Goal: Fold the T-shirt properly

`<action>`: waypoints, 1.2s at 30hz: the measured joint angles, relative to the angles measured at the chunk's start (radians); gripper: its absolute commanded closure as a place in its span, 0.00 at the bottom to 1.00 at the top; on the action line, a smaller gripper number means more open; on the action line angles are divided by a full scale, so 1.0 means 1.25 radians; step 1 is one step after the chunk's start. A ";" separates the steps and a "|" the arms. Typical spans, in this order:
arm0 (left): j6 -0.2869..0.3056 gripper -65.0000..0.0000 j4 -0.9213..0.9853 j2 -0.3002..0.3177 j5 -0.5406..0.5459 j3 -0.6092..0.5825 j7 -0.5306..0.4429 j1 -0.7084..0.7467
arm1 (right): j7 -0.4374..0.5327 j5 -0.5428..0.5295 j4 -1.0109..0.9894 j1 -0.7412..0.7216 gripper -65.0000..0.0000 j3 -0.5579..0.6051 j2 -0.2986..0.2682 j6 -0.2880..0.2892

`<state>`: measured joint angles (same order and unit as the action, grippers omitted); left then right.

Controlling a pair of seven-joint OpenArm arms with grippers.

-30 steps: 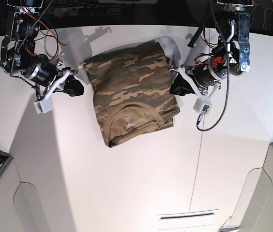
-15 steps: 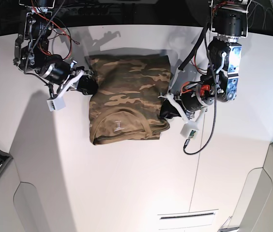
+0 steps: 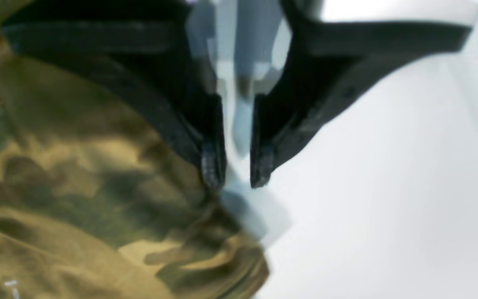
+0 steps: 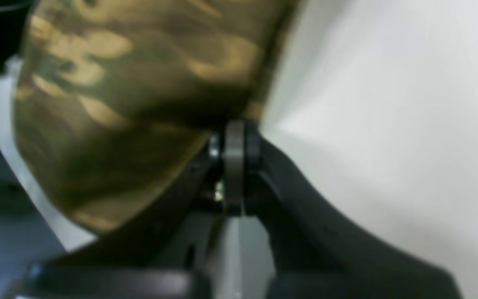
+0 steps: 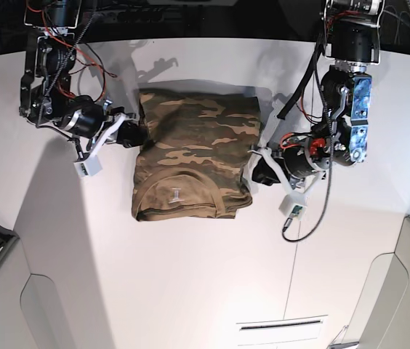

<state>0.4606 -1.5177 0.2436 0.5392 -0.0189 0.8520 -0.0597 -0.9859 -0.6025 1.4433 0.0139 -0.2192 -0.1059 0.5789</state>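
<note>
With the T-shirt (image 5: 192,155) lying folded into a compact rectangle on the white table (image 5: 190,276), collar end toward the near edge and its small white label (image 5: 177,193) facing up, both my arms sit at its two sides. My right gripper (image 5: 138,135) meets the side of the bundle on the base view's left. In the right wrist view its jaws are pressed fully together at the edge of the cloth, and I cannot tell whether a thin fold is pinched between them or whether they merely touch it. My left gripper (image 3: 235,176) stands at the opposite side, near the collar corner. The left wrist view shows its jaws slightly parted, with bare table visible in the gap and one finger (image 3: 212,166) resting against the fabric, so I judge it holds nothing.

Risks, as I judge them:

- **Snagging on the right.** If cloth is caught in my closed right gripper, pulling that arm away could drag the top layer and open the fold.
- **Pushing from the left.** A sideways nudge from my left finger could crumple the corner, which already looks rumpled and thick in the left wrist view.
- **Rotating the bundle.** Uneven pressure from the two sides could turn the shirt out of square, or slide the whole stack across the smooth tabletop.
- **Loose layers.** The stacked layers are soft, so any lift at one edge may let the lower folds slip out of line.
</note>
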 measured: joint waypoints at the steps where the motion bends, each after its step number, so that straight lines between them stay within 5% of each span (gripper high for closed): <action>1: 0.000 0.82 -0.030 0.009 0.000 0.014 0.003 0.017 | -0.009 0.002 0.009 0.002 1.00 0.000 -0.011 -0.002; 7: 0.000 0.82 -0.193 0.070 -0.002 0.105 0.013 0.150 | -0.014 -0.031 0.096 0.072 1.00 0.002 -0.103 -0.003; 12: 0.001 0.82 -0.276 0.065 0.003 0.152 0.024 0.283 | -0.033 -0.110 0.152 0.138 1.00 0.001 -0.182 -0.003; 20: -0.027 0.82 -0.447 0.067 -0.037 0.220 0.030 0.548 | -0.190 -0.309 0.218 0.258 1.00 0.004 -0.277 0.020; 24: -0.025 0.82 -0.474 0.060 -0.075 0.226 0.031 0.684 | -0.193 -0.316 0.221 0.337 1.00 0.004 -0.330 0.019; 31: -0.023 0.82 -0.464 0.067 -0.122 0.226 0.017 0.837 | -0.208 -0.361 0.221 0.488 1.00 0.004 -0.354 0.019; 36: -0.026 0.82 -0.321 0.069 -0.123 0.226 -0.046 0.872 | -0.201 -0.362 0.204 0.585 1.00 0.018 -0.354 0.018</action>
<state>0.4282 -1.9186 0.3298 0.3855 0.2630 0.7944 1.0306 -1.2369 -1.0550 1.6985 0.7456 -0.1963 -0.5488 0.6018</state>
